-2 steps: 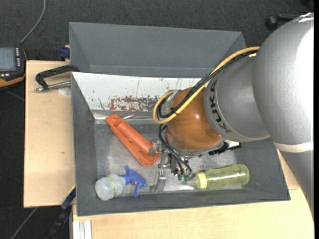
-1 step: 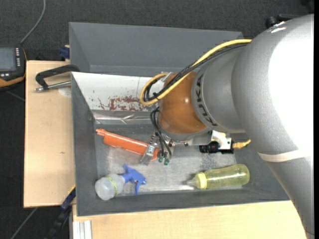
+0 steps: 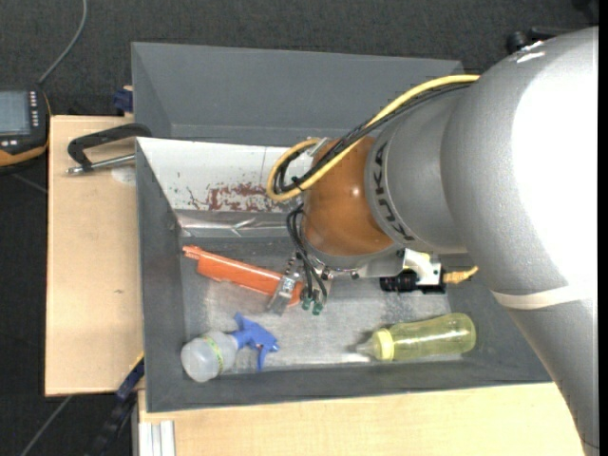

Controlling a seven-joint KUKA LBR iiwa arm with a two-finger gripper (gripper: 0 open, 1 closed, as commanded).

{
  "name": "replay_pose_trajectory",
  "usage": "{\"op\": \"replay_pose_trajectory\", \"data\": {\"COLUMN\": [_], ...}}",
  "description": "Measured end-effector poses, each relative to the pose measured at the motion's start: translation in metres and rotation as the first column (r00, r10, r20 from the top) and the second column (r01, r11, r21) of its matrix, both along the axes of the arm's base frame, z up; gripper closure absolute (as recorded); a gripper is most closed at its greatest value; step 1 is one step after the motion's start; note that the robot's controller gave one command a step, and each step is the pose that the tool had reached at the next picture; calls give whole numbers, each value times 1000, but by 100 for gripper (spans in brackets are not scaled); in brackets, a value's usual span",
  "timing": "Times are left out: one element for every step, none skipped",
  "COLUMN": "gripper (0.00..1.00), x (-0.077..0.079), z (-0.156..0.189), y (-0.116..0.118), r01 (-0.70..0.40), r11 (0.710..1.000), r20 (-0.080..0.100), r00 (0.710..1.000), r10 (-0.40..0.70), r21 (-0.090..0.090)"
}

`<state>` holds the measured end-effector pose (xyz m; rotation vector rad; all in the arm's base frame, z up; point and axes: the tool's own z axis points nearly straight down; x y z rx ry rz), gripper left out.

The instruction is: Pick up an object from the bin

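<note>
My gripper [image 3: 310,297] hangs below the wrist near the middle of the bin floor, just above the right end of a long orange tool [image 3: 233,269]. That tool lies slanted from the left wall towards the centre and has a small silvery piece at its right end. A blue spray nozzle [image 3: 255,336] on a clear, pale bottle [image 3: 204,355] lies at the front left. At the front right, a yellowish translucent bottle [image 3: 427,337] with a yellow cap lies on its side.
The large grey arm and its orange wrist cover, with yellow and black cables, hide the right and back part of the bin floor. A white sheet with reddish marks leans on the back wall.
</note>
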<state>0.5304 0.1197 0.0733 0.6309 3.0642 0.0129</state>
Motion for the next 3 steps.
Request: {"op": "replay_pose_trajectory", "data": {"gripper": [100,100,100], "x": [-1,9,8], "z": [53,58,47], "y": [-2,-6,-7], "r01": [-23,-24,-24], "r11": [1000,1000,1000], "r20": [-6,10,-5], "r00": [1000,1000,1000], "r10": [23,24,24], "r21": [-1,2,-1]}}
